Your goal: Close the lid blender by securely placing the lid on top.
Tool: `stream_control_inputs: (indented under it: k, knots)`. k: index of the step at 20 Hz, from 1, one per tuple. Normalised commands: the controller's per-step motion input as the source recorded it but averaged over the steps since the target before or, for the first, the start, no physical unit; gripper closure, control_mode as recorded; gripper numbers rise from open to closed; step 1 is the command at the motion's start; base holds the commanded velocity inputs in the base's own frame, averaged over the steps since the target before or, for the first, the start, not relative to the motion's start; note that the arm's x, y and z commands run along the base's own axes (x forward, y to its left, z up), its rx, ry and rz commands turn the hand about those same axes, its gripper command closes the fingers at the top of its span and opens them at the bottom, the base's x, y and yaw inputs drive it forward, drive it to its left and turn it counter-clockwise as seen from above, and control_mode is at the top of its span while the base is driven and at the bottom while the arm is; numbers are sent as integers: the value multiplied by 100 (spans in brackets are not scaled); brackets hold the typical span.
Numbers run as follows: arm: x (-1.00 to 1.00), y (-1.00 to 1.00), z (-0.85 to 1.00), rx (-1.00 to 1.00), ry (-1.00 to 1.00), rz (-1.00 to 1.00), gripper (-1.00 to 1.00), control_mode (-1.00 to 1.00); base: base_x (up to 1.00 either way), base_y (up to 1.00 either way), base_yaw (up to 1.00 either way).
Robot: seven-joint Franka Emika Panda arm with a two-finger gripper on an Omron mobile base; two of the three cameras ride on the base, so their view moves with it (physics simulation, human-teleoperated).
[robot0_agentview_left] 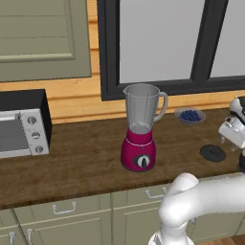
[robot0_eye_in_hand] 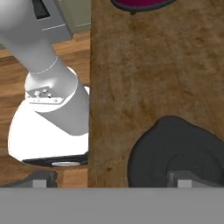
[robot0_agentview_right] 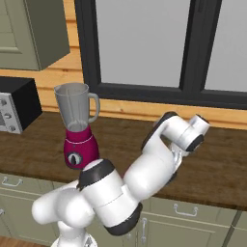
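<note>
A wooden counter (robot0_agentview_left: 86, 158) runs along a wall with a dark-framed window (robot0_agentview_left: 162, 43), and on it, roughly at the middle, stands the blender (robot0_agentview_left: 139, 128): a magenta-red base with a black dial, and above it a clear grey jar with a handle on its right side and an open mouth, nothing covering it. Well to the right of the blender, the lid (robot0_agentview_left: 212, 153) lies flat on the counter, a small round black disc with a raised centre. Behind it, near the wall, sits a small bowl of blueberries (robot0_agentview_left: 190, 116), apart from both the lid and the blender. At the far left of the counter stands a silver-and-black toaster oven (robot0_agentview_left: 23, 125), with a pale green wall cabinet (robot0_agentview_left: 43, 38) above it and matching drawers (robot0_agentview_left: 67, 206) below the counter. The white robot arm (robot0_agentview_right: 159, 159) bends over the counter from the front, and its hand (robot0_agentview_left: 232, 130) hangs at the right edge of the left base view, just above and beside the lid. Looking down along the hand, the lid (robot0_eye_in_hand: 179, 153) sits close beneath it, toward the lower right, with one finger tip (robot0_eye_in_hand: 186, 179) over the lid's surface and the other (robot0_eye_in_hand: 40, 180) off past the counter's front edge; the fingers stand wide apart, so the hand is open and grips nothing. The blender's red base (robot0_eye_in_hand: 142, 4) shows at the top edge of that view.
</note>
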Motion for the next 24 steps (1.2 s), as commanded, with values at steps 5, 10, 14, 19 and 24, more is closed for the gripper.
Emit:
stream_control_inputs:
  k: [5, 10, 14, 19, 24]
  knots:
    - [14, 44, -21, 0, -7, 0, -100, -100, 0, 0, 0]
    - [32, 5, -28, -4, -7, 2, -100, -100, 0, 0, 0]
    - [51, -2, -24, -5, -10, 7, -100, -100, 0, 0, 0]
    - [33, -16, -16, -5, -5, 10, -100, -100, 0, 0, 0]
    - [1, -46, -8, -5, 0, 10, -100, -100, 0, 0, 0]
